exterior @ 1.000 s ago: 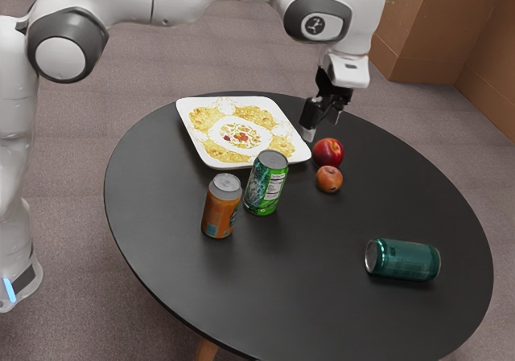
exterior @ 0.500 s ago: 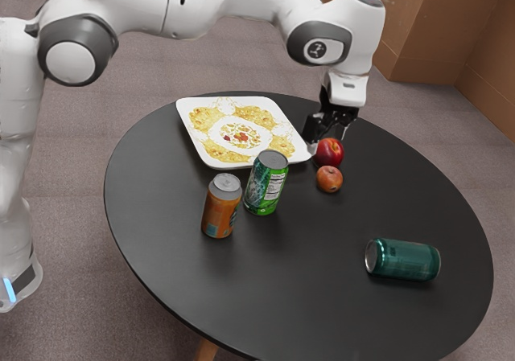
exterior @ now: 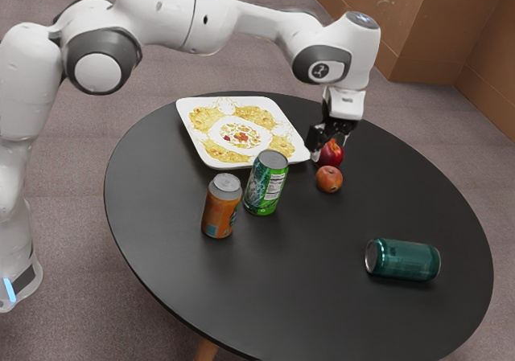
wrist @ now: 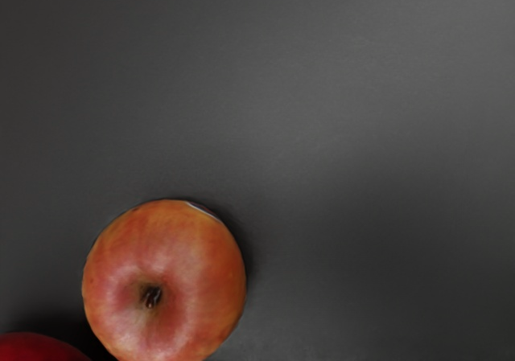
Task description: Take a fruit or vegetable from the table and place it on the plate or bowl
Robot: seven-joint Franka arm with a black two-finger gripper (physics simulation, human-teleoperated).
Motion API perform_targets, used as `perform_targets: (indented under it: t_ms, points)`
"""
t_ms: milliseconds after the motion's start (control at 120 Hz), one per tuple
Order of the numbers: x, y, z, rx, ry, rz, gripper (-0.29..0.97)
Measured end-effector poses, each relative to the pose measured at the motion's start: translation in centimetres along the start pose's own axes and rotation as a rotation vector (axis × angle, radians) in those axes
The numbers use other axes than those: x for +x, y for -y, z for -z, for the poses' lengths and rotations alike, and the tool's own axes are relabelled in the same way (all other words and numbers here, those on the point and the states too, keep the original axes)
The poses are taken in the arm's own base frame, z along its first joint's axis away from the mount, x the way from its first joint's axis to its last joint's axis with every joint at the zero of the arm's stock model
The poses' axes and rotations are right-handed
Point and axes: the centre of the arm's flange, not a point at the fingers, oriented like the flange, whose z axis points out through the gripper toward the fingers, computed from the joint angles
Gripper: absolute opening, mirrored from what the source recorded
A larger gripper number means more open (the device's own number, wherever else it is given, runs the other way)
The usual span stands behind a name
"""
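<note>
My arm reached in from the exterior view's left over the round black table. Farthest toward that side on the tabletop stood an orange can, upright, and beyond it lay the square patterned plate, flat and with no fruit on it. Just beside the orange can, close to the plate's near edge, a green can stood upright. Next came my pincer, low at the tabletop and spread wide, one finger on each side of the red apple, which sat on the table just off the plate's corner; I could not tell whether either finger touched it. A second, orange-red apple rested just in front of the red one, close beside it and apart from the plate. In the wrist view that orange-red apple showed stem-end up on the dark surface, with a sliver of the red apple beside it. Well apart toward the exterior view's right, a dark green can lay on its side, and a brown panelled wall stood behind the table.
</note>
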Motion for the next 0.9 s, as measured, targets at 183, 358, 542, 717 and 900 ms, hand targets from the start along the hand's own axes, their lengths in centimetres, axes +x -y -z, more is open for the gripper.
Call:
perform_targets:
  t_ms: [183,358,542,717,900]
  points:
    - [-1.1,0.9,-1.9,-0.018,0.008,0.009,0.68]
    - [-1.1,1.2,-3.2,-0.028,0.004,0.006,0.68]
    - [-0.5,1.4,-3.1,-0.016,-0.047,0.011,0.68]
    - [-0.9,2.2,-4.5,-0.007,-0.063,0.022,0.68]
    - [-0.9,2.8,-5.8,0.004,-0.069,0.023,0.68]
